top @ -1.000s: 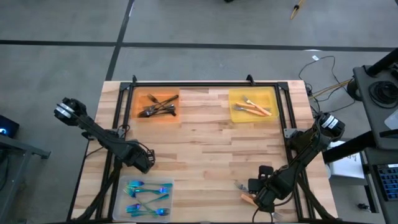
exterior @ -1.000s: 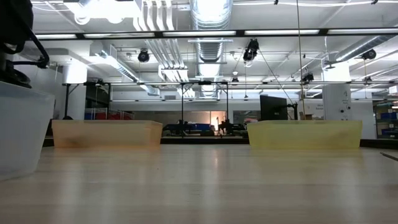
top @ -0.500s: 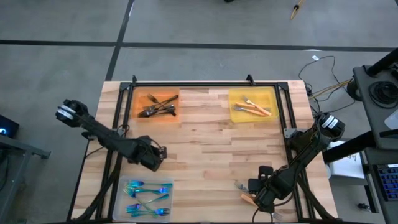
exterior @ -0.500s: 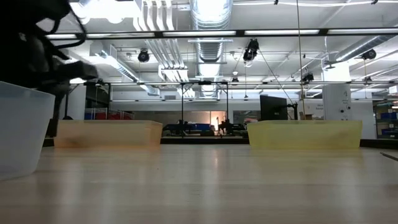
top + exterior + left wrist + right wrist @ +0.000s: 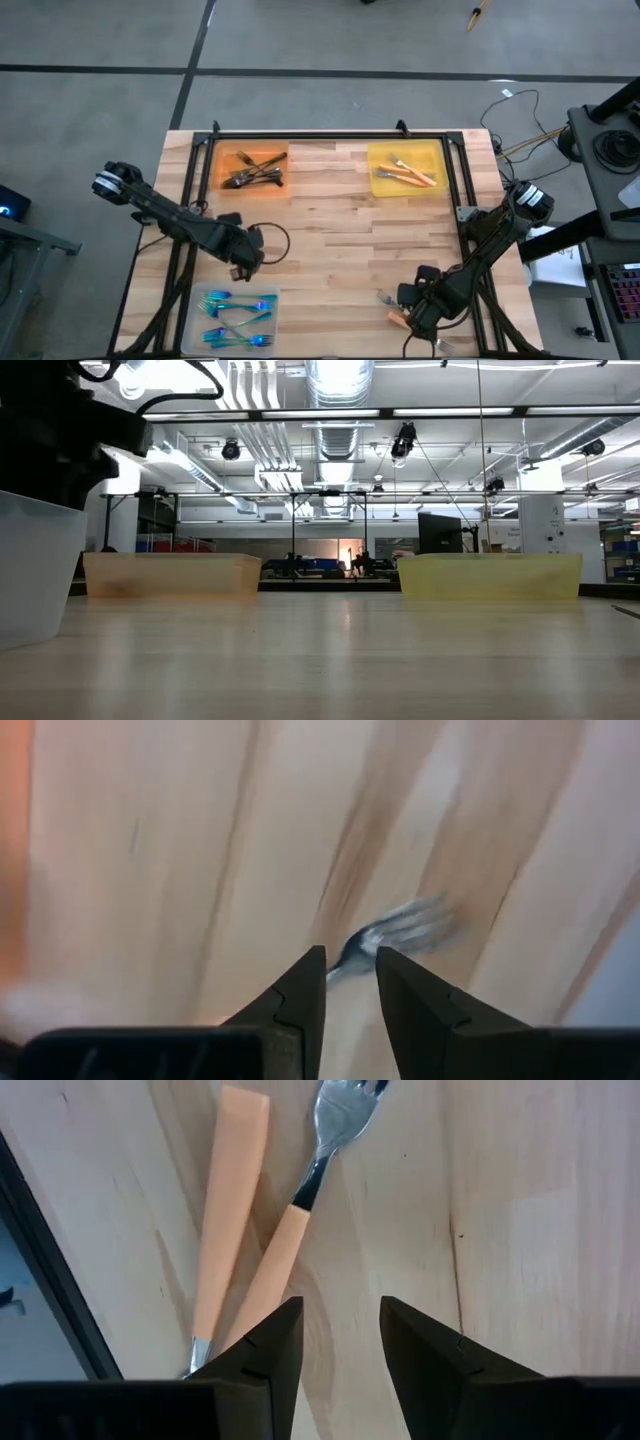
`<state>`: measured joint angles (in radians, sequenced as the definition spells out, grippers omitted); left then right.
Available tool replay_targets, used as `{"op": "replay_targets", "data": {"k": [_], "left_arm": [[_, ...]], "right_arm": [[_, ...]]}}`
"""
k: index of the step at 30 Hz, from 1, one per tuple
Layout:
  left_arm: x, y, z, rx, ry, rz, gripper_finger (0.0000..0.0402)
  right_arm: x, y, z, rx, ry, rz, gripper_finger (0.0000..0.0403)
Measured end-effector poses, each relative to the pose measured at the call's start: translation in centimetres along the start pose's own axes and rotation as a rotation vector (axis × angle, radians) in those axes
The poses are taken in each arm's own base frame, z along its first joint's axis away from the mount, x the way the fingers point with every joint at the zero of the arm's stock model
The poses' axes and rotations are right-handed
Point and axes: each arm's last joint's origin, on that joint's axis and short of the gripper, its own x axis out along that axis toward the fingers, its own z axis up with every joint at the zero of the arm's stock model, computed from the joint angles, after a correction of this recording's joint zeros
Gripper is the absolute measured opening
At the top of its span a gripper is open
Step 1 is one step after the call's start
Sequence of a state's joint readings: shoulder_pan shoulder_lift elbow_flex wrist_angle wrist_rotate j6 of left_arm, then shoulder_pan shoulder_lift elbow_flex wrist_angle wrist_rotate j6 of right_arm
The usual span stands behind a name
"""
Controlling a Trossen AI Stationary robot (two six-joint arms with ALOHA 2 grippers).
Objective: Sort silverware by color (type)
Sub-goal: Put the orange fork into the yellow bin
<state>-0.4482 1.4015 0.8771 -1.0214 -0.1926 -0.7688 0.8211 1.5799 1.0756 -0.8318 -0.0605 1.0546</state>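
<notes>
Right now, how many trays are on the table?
3: an orange tray at the far left, a yellow tray at the far right, and a clear tray at the near left corner.

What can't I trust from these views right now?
- Fork below the left gripper: left wrist view, motion-blurred; colour unclear.
- Second orange-handled utensil: right wrist view, its head is hidden behind the right gripper.
- Tray contents: low view, hidden behind tray walls.
</notes>
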Motion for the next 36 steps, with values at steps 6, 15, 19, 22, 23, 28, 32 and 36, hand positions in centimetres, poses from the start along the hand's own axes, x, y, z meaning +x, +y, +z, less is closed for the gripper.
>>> {"op": "replay_targets", "data": {"k": [6, 15, 19, 22, 23, 28, 32, 36], "left_arm": [[1.1, 0.3, -0.7, 0.412, 0.062, 0.015, 0.0075], [4.1, 1.6, -3.2, 0.556, 0.228, 0.011, 0.0075], [4.3, 1.8, -3.4, 0.541, 0.236, 0.017, 0.0075], [4.4, 1.8, -3.4, 0.537, 0.237, 0.018, 0.0075], [4.4, 1.8, -3.4, 0.536, 0.238, 0.02, 0.0075], [4.4, 1.8, -3.2, 0.496, 0.216, 0.025, 0.0075], [4.7, 1.7, -2.3, 0.394, 0.146, 0.007, 0.0075], [5.0, 1.9, -2.0, 0.366, 0.131, -0.003, 0.0075]], "right_arm": [[0.0, 0.0, 0.0, 0.049, 0.0, 0.0, 0.0121], [0.0, -0.2, 0.3, 0.065, -0.002, 0.0, 0.0127], [-0.1, -0.5, 0.8, 0.083, -0.006, -0.001, 0.0124], [-0.1, -0.8, 1.3, 0.08, -0.015, -0.005, 0.0122], [-0.1, -0.9, 1.4, 0.079, -0.016, -0.006, 0.0121], [-0.2, -1.2, 2.0, 0.071, -0.021, -0.007, 0.0121], [-0.2, -1.3, 2.2, 0.064, -0.022, -0.008, 0.0121], [-0.2, -1.3, 2.1, 0.051, -0.022, -0.008, 0.0121]]}}
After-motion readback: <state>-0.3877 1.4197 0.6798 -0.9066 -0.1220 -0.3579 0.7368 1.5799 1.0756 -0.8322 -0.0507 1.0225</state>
